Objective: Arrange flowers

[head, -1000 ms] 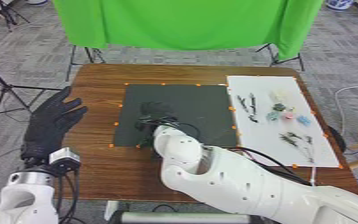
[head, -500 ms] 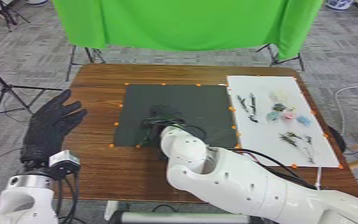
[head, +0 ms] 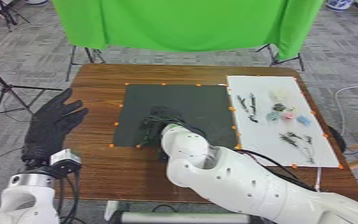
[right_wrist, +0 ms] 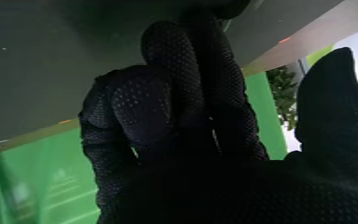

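Observation:
Over the dark mat [head: 213, 107], the right hand [head: 164, 114] blends into the black surface in the head view. In the right wrist view, the right hand [right_wrist: 180, 115] has some fingers nearly straight and others bent, with the thumb held apart; it is partly closed, and no flower can be made out in it. The left hand [head: 49, 127] is open beyond the mat's left side. On the white board [head: 246, 85] at the right lie dark stems [head: 253, 107], a pale flower [head: 279, 95], a pink flower [head: 288, 115], a blue flower [head: 303, 120] and thin green sprigs [head: 293, 140].
The brown table [head: 95, 95] extends around the mat and board, both edged with small orange markers. A green cloth [head: 189, 25] hangs behind the far edge. Tripod legs stand at the left, and black cables run along the right arm.
The right hand and forearm have shifted slightly to the right over the dark mat. The left hand and the flowers on the board have not visibly moved.

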